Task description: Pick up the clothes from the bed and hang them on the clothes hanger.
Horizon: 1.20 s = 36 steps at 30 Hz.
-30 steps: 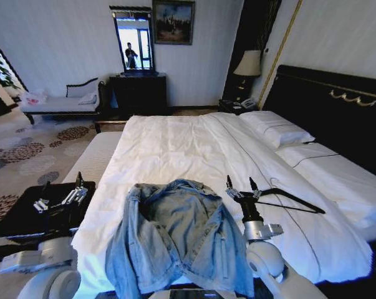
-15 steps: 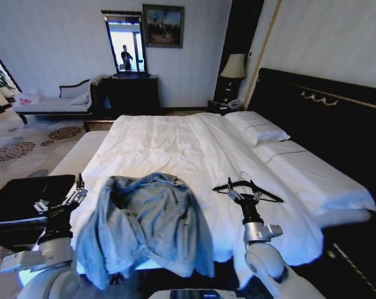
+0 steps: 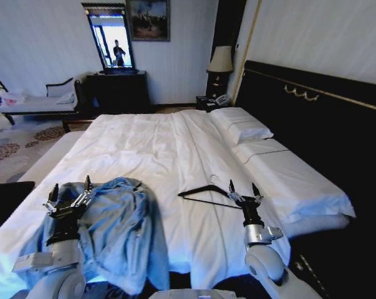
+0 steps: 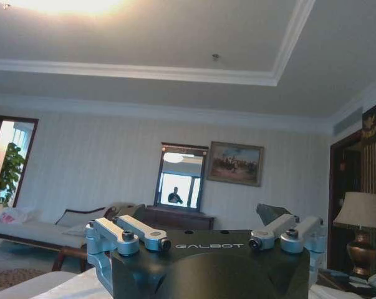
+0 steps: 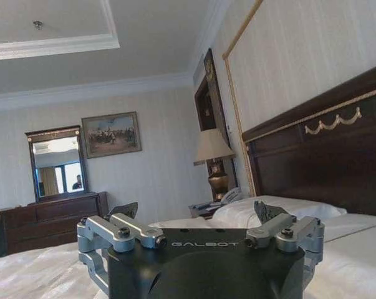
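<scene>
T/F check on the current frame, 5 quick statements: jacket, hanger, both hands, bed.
1. The denim jacket lies crumpled on the bed near its foot end. True.
2. The clothes hanger is already inside the jacket. False: it lies bare on the white duvet, apart from the jacket.
3. The left hand is open, fingers up, at the jacket's edge. True.
4. The right hand is shut on the hanger. False: it is open, right beside the hanger, holding nothing.
5. The jacket lies on the pillows. False: the pillows are at the far headboard end, bare.
</scene>
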Motion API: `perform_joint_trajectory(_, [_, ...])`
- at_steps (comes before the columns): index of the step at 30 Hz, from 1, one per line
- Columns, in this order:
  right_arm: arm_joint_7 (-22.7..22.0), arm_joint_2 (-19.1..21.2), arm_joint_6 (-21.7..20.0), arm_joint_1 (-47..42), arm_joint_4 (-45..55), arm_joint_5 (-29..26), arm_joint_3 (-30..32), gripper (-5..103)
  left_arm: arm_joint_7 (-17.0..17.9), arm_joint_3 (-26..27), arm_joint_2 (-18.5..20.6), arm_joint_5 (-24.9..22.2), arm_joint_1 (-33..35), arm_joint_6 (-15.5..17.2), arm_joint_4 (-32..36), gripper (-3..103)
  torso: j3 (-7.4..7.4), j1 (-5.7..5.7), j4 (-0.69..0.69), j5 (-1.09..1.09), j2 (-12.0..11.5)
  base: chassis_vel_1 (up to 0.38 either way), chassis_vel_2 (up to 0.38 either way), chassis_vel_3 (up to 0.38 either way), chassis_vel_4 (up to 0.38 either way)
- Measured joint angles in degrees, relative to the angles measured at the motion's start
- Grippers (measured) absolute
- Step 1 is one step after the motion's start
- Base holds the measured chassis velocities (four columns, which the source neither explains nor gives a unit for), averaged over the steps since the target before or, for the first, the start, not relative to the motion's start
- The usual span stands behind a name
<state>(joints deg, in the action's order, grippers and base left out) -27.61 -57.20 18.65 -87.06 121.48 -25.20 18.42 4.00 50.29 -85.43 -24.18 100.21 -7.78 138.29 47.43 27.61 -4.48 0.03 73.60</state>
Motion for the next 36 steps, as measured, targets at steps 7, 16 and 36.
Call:
perform_joint_trajectory(7, [-0.62, 1.91, -4.8, 1.19, 0.18, 0.92, 1.42, 100, 0.02, 0.23, 0.4, -0.29, -0.02, -0.47, -0.21, 100, -0.04, -0.08, 0.02, -0.09, 0.06, 0.05, -0.004, -0.022, 0.021])
perform_joint_trajectory(16, [4.71, 16.84, -23.37, 8.76, -0.31, -13.99, 3.99, 100, -0.01, 0.76, 0.91, -1.16, -0.53, -0.67, -0.08, 100, 0.0, 0.02, 0.01, 0.01, 0.0, 0.022, 0.013, -0.015, -0.018])
perform_joint_trajectory(36, [24.48, 26.62, -50.08, 51.87, -24.86, -27.71, -27.54, 100, 0.08, 1.39, -1.07, -1.66, -1.74, -0.88, 2.32, 100, 0.0, -0.01, 0.01, -0.02, 0.01, -0.007, -0.008, 0.005, 0.0])
